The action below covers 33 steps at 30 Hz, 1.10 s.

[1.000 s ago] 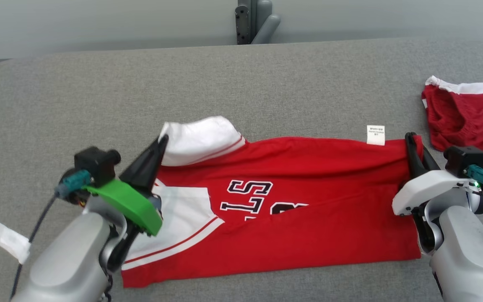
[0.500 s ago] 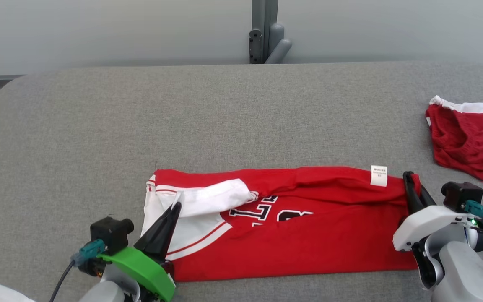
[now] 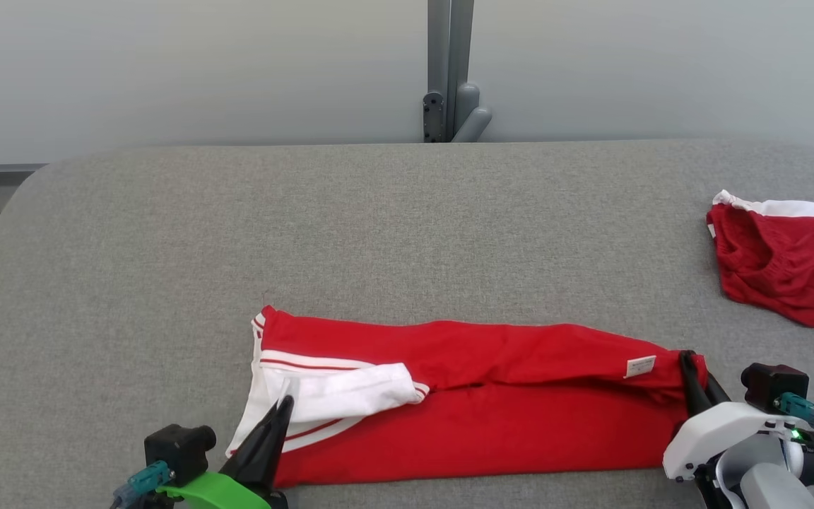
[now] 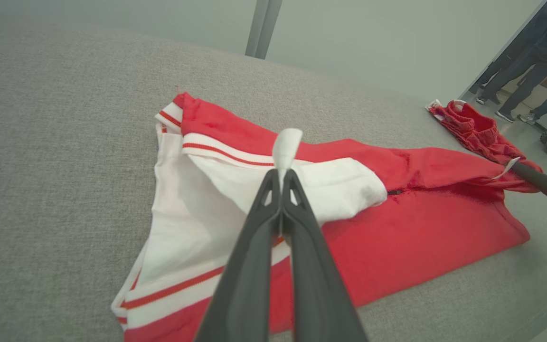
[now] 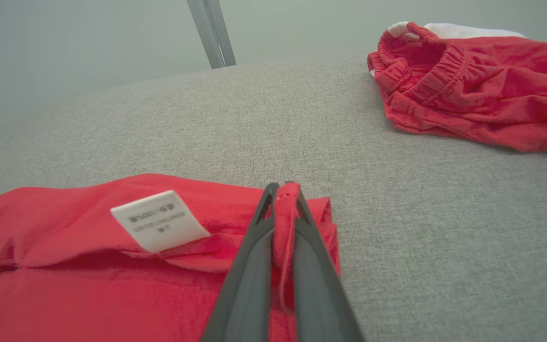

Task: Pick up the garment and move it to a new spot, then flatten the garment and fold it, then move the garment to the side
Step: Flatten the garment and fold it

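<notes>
The garment [image 3: 492, 431], a red jersey with white sleeves and red stripes, lies as a long folded band near the front edge of the grey table [image 3: 379, 226]. My left gripper [image 3: 284, 404] is shut on the white sleeve at the left end; in the left wrist view a white tuft sticks out past the left gripper [image 4: 281, 172]. At the right end, my right gripper [image 3: 686, 357] is shut on the red hem corner, and the right wrist view shows red cloth pinched in the right gripper [image 5: 283, 186]. A white care label [image 5: 159, 221] hangs beside it.
A second red garment with a white waistband [image 3: 788, 261] lies bunched at the table's right edge. A grey post [image 3: 449, 71] stands behind the table's far edge. Legs of people [image 4: 530, 71] stand past the table to the right.
Both grippers have drawn the held far edge toward the front, laying it over the lower half and covering the black lettering. The head camera has tilted up meanwhile.
</notes>
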Available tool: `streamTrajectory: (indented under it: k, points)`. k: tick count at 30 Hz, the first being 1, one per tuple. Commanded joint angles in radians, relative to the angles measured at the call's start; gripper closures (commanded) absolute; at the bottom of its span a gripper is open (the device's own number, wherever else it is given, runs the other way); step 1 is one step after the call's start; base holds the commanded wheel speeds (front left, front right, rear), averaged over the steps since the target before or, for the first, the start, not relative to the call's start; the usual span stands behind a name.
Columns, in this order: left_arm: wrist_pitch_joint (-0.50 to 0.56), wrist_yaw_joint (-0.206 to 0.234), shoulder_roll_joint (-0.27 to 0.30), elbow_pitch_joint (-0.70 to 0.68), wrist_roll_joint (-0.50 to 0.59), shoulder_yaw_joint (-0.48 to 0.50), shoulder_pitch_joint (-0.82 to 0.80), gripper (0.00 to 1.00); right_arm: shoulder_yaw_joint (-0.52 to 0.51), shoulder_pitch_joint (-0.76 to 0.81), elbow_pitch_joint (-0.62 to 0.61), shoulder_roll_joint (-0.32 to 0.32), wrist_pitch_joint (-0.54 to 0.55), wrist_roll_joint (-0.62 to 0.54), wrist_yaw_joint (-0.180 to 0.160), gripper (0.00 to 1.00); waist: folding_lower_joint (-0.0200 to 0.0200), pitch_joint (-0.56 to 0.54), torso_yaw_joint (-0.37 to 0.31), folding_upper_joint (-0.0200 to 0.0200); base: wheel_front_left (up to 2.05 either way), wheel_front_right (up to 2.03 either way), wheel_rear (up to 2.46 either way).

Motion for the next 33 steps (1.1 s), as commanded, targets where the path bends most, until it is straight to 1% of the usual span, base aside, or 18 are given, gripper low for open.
streamTrajectory:
  k: [1,2,3,4,5,6,8,13,16,18,22,25,28,33]
  points:
    - [-0.003,0.002,-0.003,0.000,0.007,0.003,0.016,1.00,-0.004,0.014,0.004,-0.004,0.000,0.008,-0.002,1.00,0.0000,-0.003,0.001,0.0012,0.00,0.00,0.00]
    - [-0.002,0.002,-0.005,0.003,0.005,0.007,0.023,1.00,-0.006,0.016,0.006,-0.004,0.000,0.007,-0.002,1.00,0.0000,-0.004,0.001,0.0012,0.00,0.00,0.00]
    - [-0.003,0.002,-0.008,0.005,0.007,0.009,0.028,0.85,-0.008,0.016,0.007,-0.004,0.000,0.005,-0.002,0.87,0.0000,-0.005,0.002,0.0012,0.00,0.00,0.00]
    - [-0.002,0.002,-0.009,0.006,0.011,0.013,0.032,0.55,-0.013,0.017,0.008,-0.005,0.000,0.004,-0.002,0.50,0.0000,-0.005,0.002,0.0012,0.00,0.00,0.00]
    - [-0.003,0.002,-0.012,0.011,0.014,0.023,0.037,0.00,-0.020,0.018,0.009,-0.004,0.000,0.004,-0.002,0.00,0.0000,-0.004,0.003,0.0012,0.00,0.00,0.00]
    - [-0.002,0.002,-0.010,0.020,0.031,0.030,0.041,0.00,-0.025,0.019,0.009,-0.004,0.000,0.001,-0.002,0.00,0.0000,-0.003,0.003,0.0012,0.00,0.00,0.00]
    - [-0.003,0.002,-0.021,0.027,0.075,0.079,0.047,0.00,-0.044,0.016,-0.007,-0.005,0.000,-0.008,-0.002,0.00,0.0000,-0.002,0.003,0.0012,0.00,0.00,0.00]
    - [-0.001,0.015,-0.069,0.000,0.248,0.210,0.085,0.00,-0.091,0.021,-0.056,0.004,0.000,-0.042,-0.002,0.00,0.0000,0.000,0.001,0.0012,0.00,0.00,0.00]
    - [-0.001,0.025,-0.102,-0.031,0.351,0.271,0.110,0.00,-0.110,0.029,-0.072,0.011,0.000,-0.059,-0.002,0.00,0.0000,0.001,0.003,0.0012,0.00,0.00,0.00]
    - [-0.001,0.041,-0.119,-0.056,0.425,0.312,0.126,0.00,-0.115,0.035,-0.072,0.021,0.000,-0.067,-0.002,0.00,0.0000,0.003,0.005,0.0012,0.00,0.00,0.00]
    - [-0.001,0.030,-0.170,-0.073,0.488,0.367,0.157,0.00,-0.120,0.036,-0.064,0.027,0.000,-0.077,-0.002,0.00,0.0000,0.006,0.009,0.0012,0.00,0.00,0.00]
    - [-0.001,0.019,-0.193,-0.070,0.517,0.392,0.163,0.00,-0.122,0.040,-0.047,0.033,0.000,-0.084,-0.002,0.00,0.0000,0.009,0.012,0.0012,0.00,0.00,0.00]
    - [-0.001,0.010,-0.209,-0.068,0.538,0.412,0.170,0.00,-0.123,0.038,-0.019,0.035,0.000,-0.090,-0.002,0.00,0.0000,0.014,0.016,0.0012,0.00,0.00,0.00]
    - [-0.001,0.002,-0.229,-0.060,0.554,0.418,0.161,0.00,-0.132,0.023,0.060,0.034,0.000,-0.095,-0.002,0.00,0.0000,0.025,0.030,0.0012,0.00,0.00,0.00]
